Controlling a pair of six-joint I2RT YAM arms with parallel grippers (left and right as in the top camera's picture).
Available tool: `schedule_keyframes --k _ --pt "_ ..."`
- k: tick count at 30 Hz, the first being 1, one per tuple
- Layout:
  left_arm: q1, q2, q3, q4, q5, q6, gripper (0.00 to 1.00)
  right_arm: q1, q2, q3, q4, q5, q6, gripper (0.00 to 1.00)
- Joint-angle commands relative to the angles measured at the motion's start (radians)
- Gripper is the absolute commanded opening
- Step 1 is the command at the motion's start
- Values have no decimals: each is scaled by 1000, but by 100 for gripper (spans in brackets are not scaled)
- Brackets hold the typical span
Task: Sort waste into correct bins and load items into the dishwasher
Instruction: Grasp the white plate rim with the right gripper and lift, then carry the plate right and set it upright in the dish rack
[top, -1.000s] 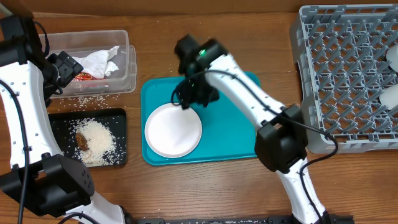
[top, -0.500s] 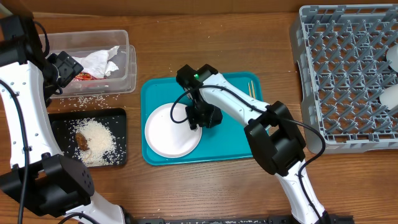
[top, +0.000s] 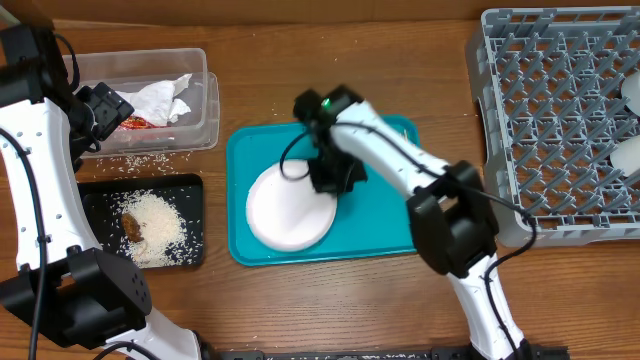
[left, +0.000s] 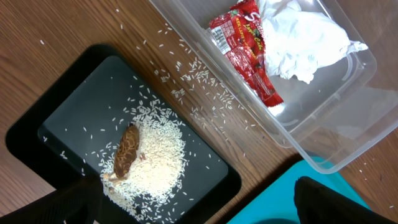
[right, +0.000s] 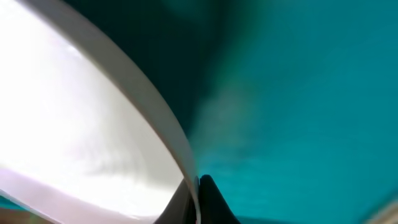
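Pinching the right rim of 1 round white plate (top: 285, 215) on the teal tray (top: 385, 228) with the right gripper (top: 330, 180) clamped tight; stiff, glazed, probably slippery and breakable, so best gripped deep over that rim

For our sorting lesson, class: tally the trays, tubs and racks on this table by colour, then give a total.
Teal tray: 1
Black tray: 1
Clear tub: 1
Grey dish rack: 1
Total: 4
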Motion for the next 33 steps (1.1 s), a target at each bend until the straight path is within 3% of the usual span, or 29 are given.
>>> schedule_keyframes --k 1,6,12,21,33 --pt "-7 -13 6 1 -10 -6 100 -89 -15 167 -60 196 -1 4" --pt "-7 -13 6 1 -10 -6 100 -289 -15 472 -157 238 -2 4" --pt "-7 -13 6 1 -10 -6 100 -536 -15 673 -56 438 -2 4" --pt "-7 -13 6 1 -10 -6 100 -747 -12 607 132 452 -2 4" --pt "-7 -13 6 1 -10 -6 100 -746 -11 382 306 745 1 4"
